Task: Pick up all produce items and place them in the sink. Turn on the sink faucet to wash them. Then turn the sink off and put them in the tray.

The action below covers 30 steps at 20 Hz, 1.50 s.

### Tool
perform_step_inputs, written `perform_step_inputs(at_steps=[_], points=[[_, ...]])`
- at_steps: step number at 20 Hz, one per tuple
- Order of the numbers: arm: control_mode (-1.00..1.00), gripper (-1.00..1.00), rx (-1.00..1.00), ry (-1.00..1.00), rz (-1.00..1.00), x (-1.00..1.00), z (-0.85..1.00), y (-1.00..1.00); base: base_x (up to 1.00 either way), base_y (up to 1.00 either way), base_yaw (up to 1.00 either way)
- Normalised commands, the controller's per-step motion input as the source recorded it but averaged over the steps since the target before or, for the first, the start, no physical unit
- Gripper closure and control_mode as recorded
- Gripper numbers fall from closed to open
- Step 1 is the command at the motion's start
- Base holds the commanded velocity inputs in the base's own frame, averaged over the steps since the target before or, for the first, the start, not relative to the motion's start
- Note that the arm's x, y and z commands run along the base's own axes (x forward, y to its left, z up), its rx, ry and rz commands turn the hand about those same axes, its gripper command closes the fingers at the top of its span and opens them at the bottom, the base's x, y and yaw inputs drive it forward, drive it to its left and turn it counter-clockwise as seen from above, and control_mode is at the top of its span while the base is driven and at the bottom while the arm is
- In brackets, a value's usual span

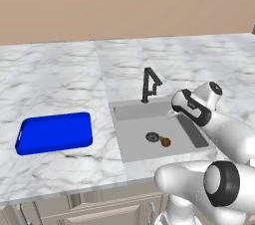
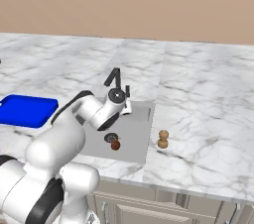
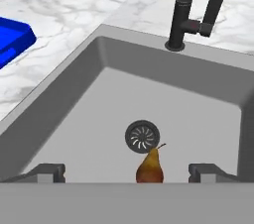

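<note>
The gripper [image 3: 126, 172] is held with its fingers spread wide and nothing between them, poised above the sink [image 3: 74, 94]. Straight below the gap lies a pear [image 3: 150, 167] (orange-brown, with a short stem), resting on the basin floor and just touching the rim of the round drain [image 3: 143, 136]. The step in hand appears to be the loading of produce into the basin: one item is judged delivered, and on the counter to the right of the sink a small tan lump [image 2: 162, 139] stands well apart, which cannot be identified with certainty. The next move is thought to call for a lift clear of the basin walls before any sideways travel. Behind the sink stands the black faucet [image 3: 181, 10], its handle [image 3: 212, 12] near the arm's path. Open counter is offered on both sides, and the blue tray [image 1: 55, 132] lies empty to the left.
</note>
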Motion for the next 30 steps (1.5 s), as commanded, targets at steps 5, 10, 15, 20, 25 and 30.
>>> perform_step_inputs(at_steps=[5,10,15,20,25,30], points=[[-1.0,-1.0,0.15,-0.02,0.0,-0.03,0.32,-0.17,0.0,0.0,0.0],[-1.0,-1.0,0.0,-0.12,0.0,0.0,-0.04,-0.12,0.0,0.0,0.0],[-1.0,-1.0,0.0,-0.27,0.0,0.0,0.17,-0.07,0.0,0.0,0.0],[-1.0,-1.0,0.01,-0.24,0.0,0.02,0.22,0.0,0.0,0.0,0.0],[-1.0,-1.0,0.02,-0.13,0.0,0.2,0.19,0.0,0.0,0.0,0.0],[-1.0,-1.0,0.02,-0.1,0.0,0.38,0.14,0.0,0.0,0.0,0.0]])
